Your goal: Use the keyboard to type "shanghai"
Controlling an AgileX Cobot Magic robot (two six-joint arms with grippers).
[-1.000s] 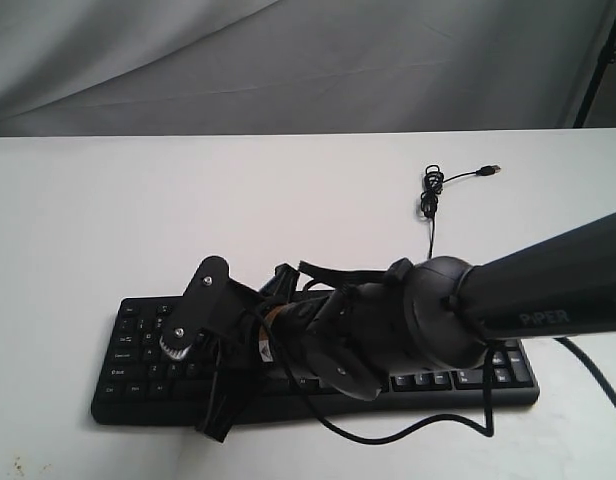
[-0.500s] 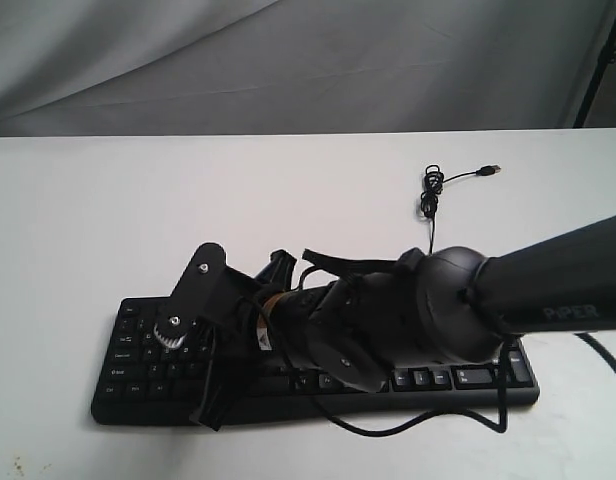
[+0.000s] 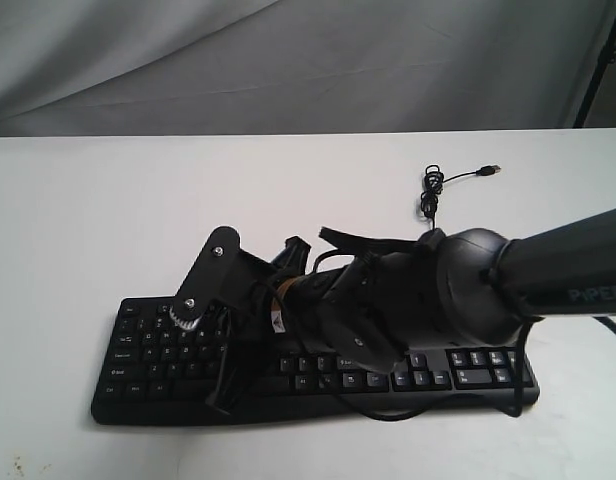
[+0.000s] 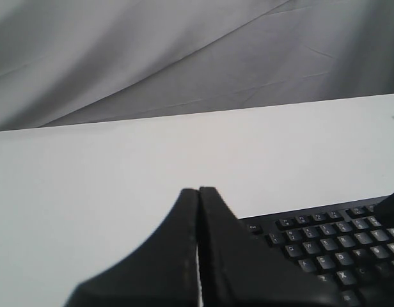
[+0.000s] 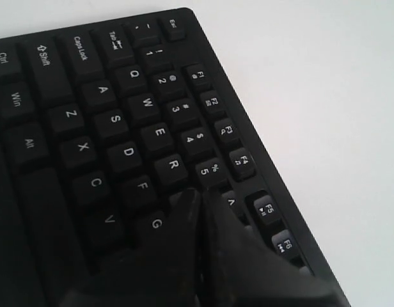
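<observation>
The black keyboard (image 3: pixel 148 352) with white-lettered keys lies across the near part of the white table. My right arm reaches over it from the right. The right gripper (image 3: pixel 231 345) is shut and points down at the keyboard's left-middle keys. In the right wrist view its closed tips (image 5: pixel 198 192) sit just over the keyboard (image 5: pixel 114 121), between R, 5 and G. Whether they touch a key is not visible. In the left wrist view the left gripper (image 4: pixel 198 190) is shut with nothing in it, over bare table beside the Esc corner of the keyboard (image 4: pixel 325 243). It does not show in the exterior view.
The keyboard's thin black cable (image 3: pixel 431 200) runs back from the keyboard and coils, its USB plug (image 3: pixel 493 170) lying loose on the table. A grey cloth backdrop (image 3: pixel 288 60) hangs behind the table. A loose arm cable (image 3: pixel 458 415) droops over the keyboard's front edge.
The right arm and its shut gripper have lifted a little over the keyboard. The keyboard has not moved.
</observation>
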